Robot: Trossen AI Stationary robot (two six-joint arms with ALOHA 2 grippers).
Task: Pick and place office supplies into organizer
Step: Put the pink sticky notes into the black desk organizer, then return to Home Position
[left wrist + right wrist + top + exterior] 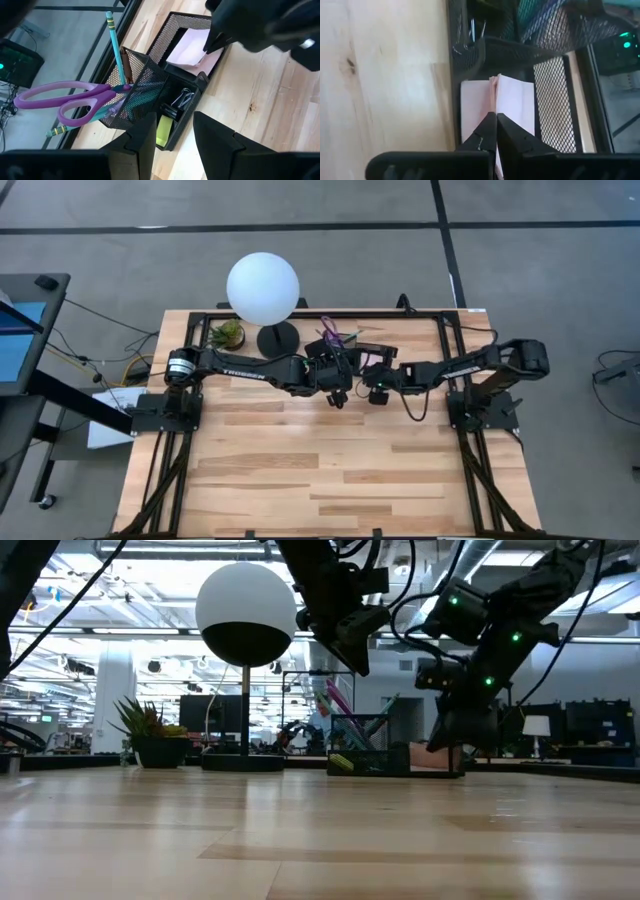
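Note:
The black mesh organizer (150,95) stands at the table's far middle. Its tall compartment holds purple-handled scissors (65,100) and a teal pen (114,37). The low sections hold black clips (181,99) and a yellow piece (163,131). The pink sticky pad (515,102) sits in the tray section, with my right gripper (495,120) shut on it. My left gripper (175,122) hangs open above the organizer's near side, with nothing between its fingers. My right gripper pinches a raised ridge of the sticky pad's sheets (494,95) at the tips of its shut fingers. It comes slanting down from the table's right and near side. The pad spreads to both sides of the fingers inside the tray, one edge (216,56) by the tray's wall.
A white globe lamp (262,288) on a black base and a small potted plant (227,333) stand left of the organizer at the far edge. Both arms meet close together in front of the organizer (350,345). The near half of the wooden table (320,480) lies bare.

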